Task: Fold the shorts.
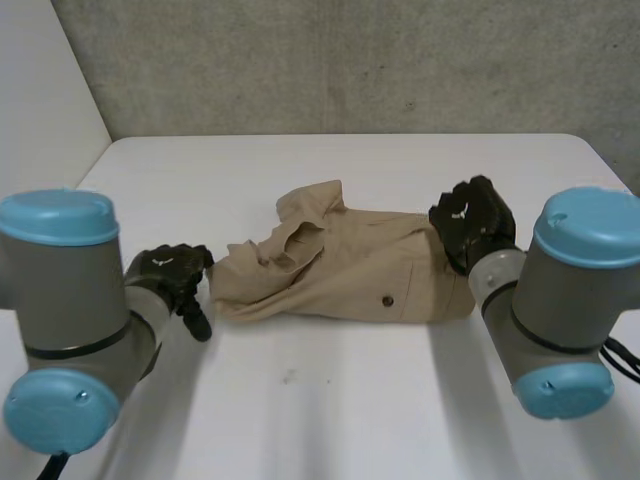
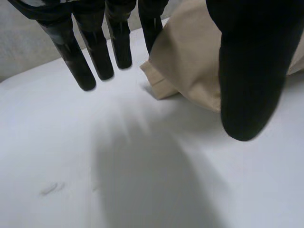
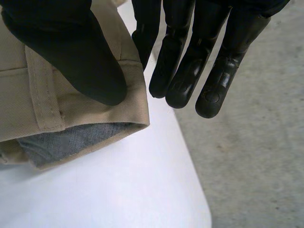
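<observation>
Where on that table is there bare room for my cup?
The table is bare on the near side of the shorts and behind them, toward the wall. It is crowded at the shorts' ends, where the left hand and right hand sit.

This looks like a robotics lab or test room, not a home. A plain white table [image 1: 330,400] stands before a rough grey concrete wall [image 1: 350,60], with a smooth white panel [image 1: 40,90] at one side. Past the table's corner lies more bare grey concrete [image 3: 256,166]. Two industrial machines, the left arm [image 1: 70,300] and the right arm [image 1: 560,290], grey with light-blue caps, work at the table, with tan shorts [image 1: 340,265] laid between them like a test piece.
</observation>
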